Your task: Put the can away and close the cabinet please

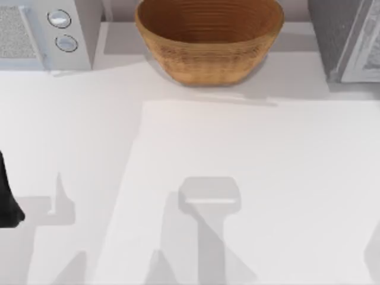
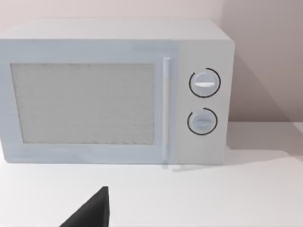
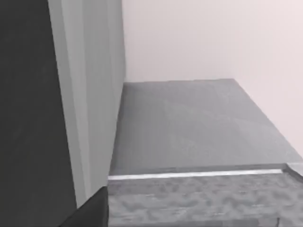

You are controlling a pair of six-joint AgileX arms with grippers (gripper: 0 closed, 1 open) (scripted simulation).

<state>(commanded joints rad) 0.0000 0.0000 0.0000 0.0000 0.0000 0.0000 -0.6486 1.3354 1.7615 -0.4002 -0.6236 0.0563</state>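
Top view: wicker bowl [image 1: 209, 40] on white table [image 1: 249, 178].

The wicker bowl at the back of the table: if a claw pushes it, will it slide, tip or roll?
The wicker bowl looks woven and hollow, so probably light and easy to slide. Its body narrows toward the base, so a push near the rim might rock it. It probably would not roll.

Top view looks down on table [image 1: 196, 178] at a slant. Left wrist view faces microwave [image 2: 113, 90] front, near; both share it. Right wrist view sits close beside cabinet [image 3: 90, 94].
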